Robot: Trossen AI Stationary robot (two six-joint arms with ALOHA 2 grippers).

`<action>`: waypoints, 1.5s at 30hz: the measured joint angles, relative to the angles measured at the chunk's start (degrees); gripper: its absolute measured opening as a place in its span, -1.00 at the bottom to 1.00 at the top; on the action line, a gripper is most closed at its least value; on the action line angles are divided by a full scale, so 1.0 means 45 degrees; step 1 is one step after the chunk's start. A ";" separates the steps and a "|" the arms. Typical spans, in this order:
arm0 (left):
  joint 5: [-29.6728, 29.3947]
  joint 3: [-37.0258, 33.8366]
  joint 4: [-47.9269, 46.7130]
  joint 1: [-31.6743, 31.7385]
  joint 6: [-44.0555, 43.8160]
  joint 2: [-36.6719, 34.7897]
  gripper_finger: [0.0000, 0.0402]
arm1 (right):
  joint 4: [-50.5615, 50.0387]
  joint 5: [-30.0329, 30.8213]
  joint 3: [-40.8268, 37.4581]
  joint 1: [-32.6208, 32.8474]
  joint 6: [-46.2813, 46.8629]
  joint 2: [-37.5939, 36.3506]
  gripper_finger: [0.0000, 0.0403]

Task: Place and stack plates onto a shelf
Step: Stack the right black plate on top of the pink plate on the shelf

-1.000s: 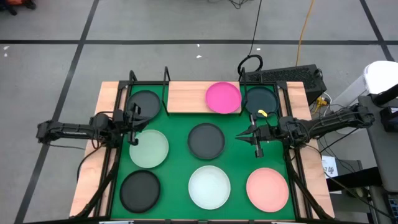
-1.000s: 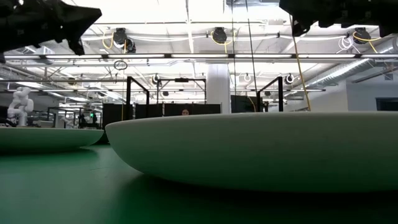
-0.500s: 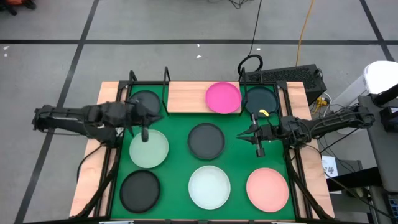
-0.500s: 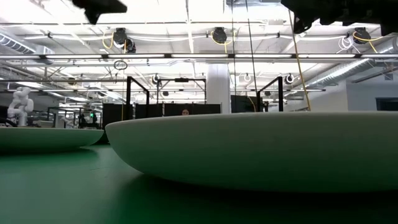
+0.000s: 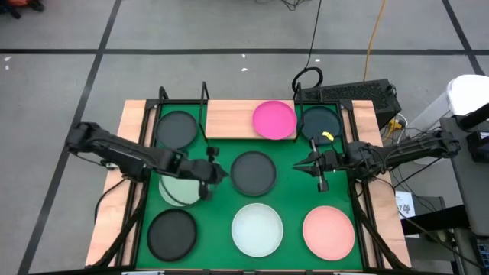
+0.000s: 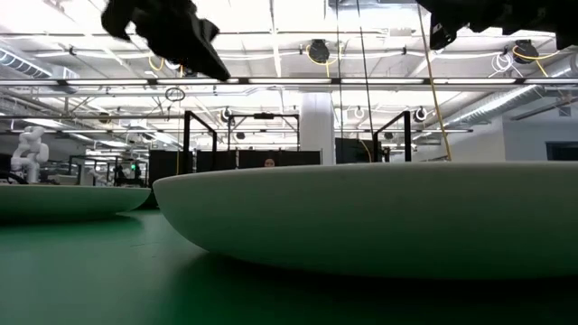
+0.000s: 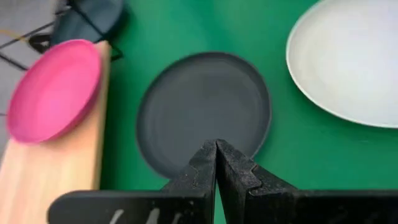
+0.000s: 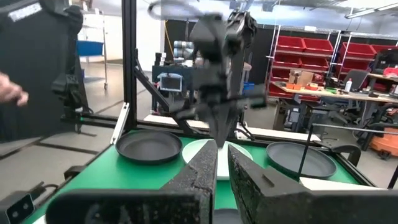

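Surveying the desk [image 5: 111,221] from largest item down, we find the shelf [image 5: 229,118] at twelve o'clock bearing only the magenta plate [image 5: 274,120]. The central dark plate [image 5: 253,172] lies flat on the mat. The left gripper [image 5: 208,174] hovers at its nine o'clock edge, fingers [image 7: 205,163] closed and empty. We judge they must part and descend astride that rim. The right gripper [image 5: 321,169] waits at three o'clock, fingers together, holding nothing.
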 joint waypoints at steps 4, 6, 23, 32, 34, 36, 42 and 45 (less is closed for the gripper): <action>0.0006 0.0000 0.1734 -0.0214 -0.0714 0.1368 -0.92 | -0.0020 -0.0010 0.0005 0.0002 -0.0003 -0.0177 -0.88; 0.0002 0.0000 0.2774 -0.0271 -0.0518 0.1859 -0.92 | -0.0110 -0.0010 0.0001 0.0002 -0.0007 -0.0214 -0.88; 0.0000 0.0002 0.3405 -0.0018 0.0767 0.2960 -0.92 | -0.0672 0.0006 0.0005 0.0002 0.0056 -0.0210 -0.88; -0.0284 0.0000 0.3026 0.0076 0.1486 0.2965 -0.70 | -0.0684 0.0015 0.0005 0.0002 0.0055 -0.0210 -0.88; -0.0301 0.0000 0.3027 0.0085 0.1516 0.2965 -0.57 | -0.0702 0.0015 0.0005 0.0002 0.0051 -0.0210 -0.88; -0.0301 0.0000 0.2977 0.0082 0.1510 0.2965 -0.46 | -0.0726 0.0015 0.0005 0.0002 0.0051 -0.0210 -0.88; 0.0175 0.0000 0.3178 -0.0100 0.1483 0.2965 -0.22 | -0.0895 0.0019 0.0005 0.0002 0.0051 -0.0210 -0.88; 0.0215 0.0000 0.3443 -0.0417 0.2057 0.2965 -0.17 | -0.0996 0.0037 0.0005 0.0002 0.0051 -0.0210 -0.88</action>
